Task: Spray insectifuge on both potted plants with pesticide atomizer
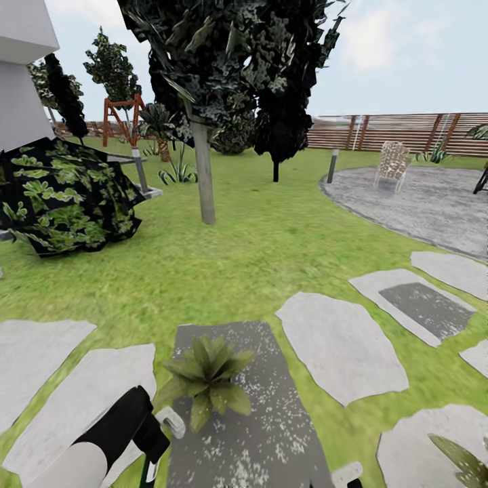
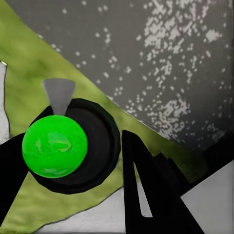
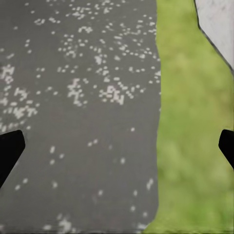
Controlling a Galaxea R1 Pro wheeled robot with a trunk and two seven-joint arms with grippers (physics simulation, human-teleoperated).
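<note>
Atomizer is gripped between the fingers of the left gripper; in the left wrist view its round dark body and bright green top are seen end-on, with a grey nozzle projecting from the top. In the head view the left gripper is found at 7 o'clock, just beside a potted plant standing on a dark stone. A second leafy tip is visible at 4 o'clock; it cannot be confirmed as the other plant.

Right gripper is spread wide and empty above the dark stone and lawn.

Probable faults:
- Spray may be wasted on stone if the nozzle is not aimed at the rosette.
- Partial coverage may result if only the near leaves are wetted.
- Bottle may rotate or slip under trigger load.
- Plant may be knocked over by the arm, given its closeness.
</note>
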